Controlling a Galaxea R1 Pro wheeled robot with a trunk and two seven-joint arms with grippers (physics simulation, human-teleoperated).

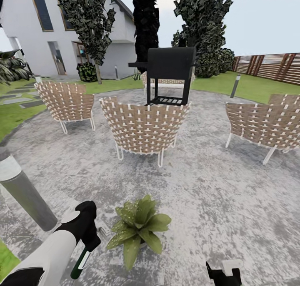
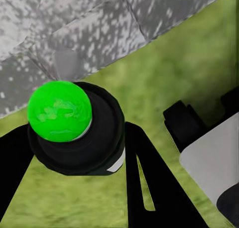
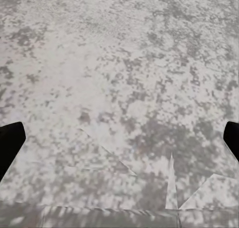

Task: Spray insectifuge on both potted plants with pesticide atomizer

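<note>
My left gripper (image 1: 89,239) is shut on the pesticide atomizer (image 1: 80,262), a slim dark green bottle with a white label that hangs below the fingers. In the left wrist view the atomizer (image 2: 59,111) shows end-on as a bright green disc in a dark ring, between the black fingers (image 2: 149,178). Just to the right of that gripper, one potted plant (image 1: 139,228) with pointed speckled leaves stands on the paving. My right gripper (image 1: 223,274) sits low at the front right; in its wrist view the right gripper (image 3: 119,138) is open over bare paving.
A grey bollard lamp (image 1: 24,191) leans at the left beside my left arm. Four woven seats (image 1: 143,125) ring a black grill (image 1: 170,75) on the grey paved circle (image 1: 216,194). Lawn (image 1: 12,113), trees, a house and a slatted fence (image 1: 271,67) lie beyond.
</note>
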